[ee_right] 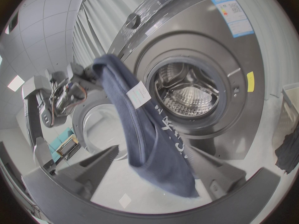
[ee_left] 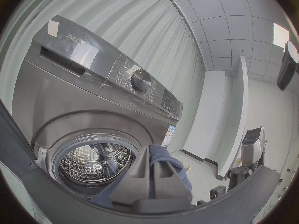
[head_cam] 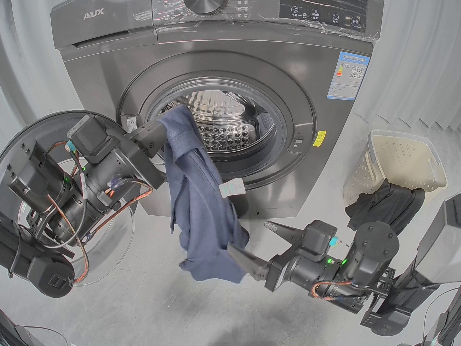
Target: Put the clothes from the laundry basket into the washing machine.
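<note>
A dark blue shirt [head_cam: 201, 203] with a white tag hangs in front of the grey washing machine [head_cam: 269, 58], just outside its open drum [head_cam: 223, 121]. My left gripper [head_cam: 161, 130] is shut on the shirt's top end, level with the drum's left rim; the left wrist view shows the fingers [ee_left: 137, 178] pressed together over blue cloth [ee_left: 169, 165]. My right gripper [head_cam: 261, 246] is open low down, with the shirt's bottom hem [ee_right: 162, 159] hanging between its fingers [ee_right: 93, 165]. The cream laundry basket [head_cam: 408, 159] stands at the right with a black garment [head_cam: 384, 207] spilling over its edge.
The round machine door [head_cam: 43, 135] is swung open to the left, behind my left arm. Bare grey floor [head_cam: 158, 308] lies in front of the machine. White curtains [head_cam: 422, 49] hang behind it.
</note>
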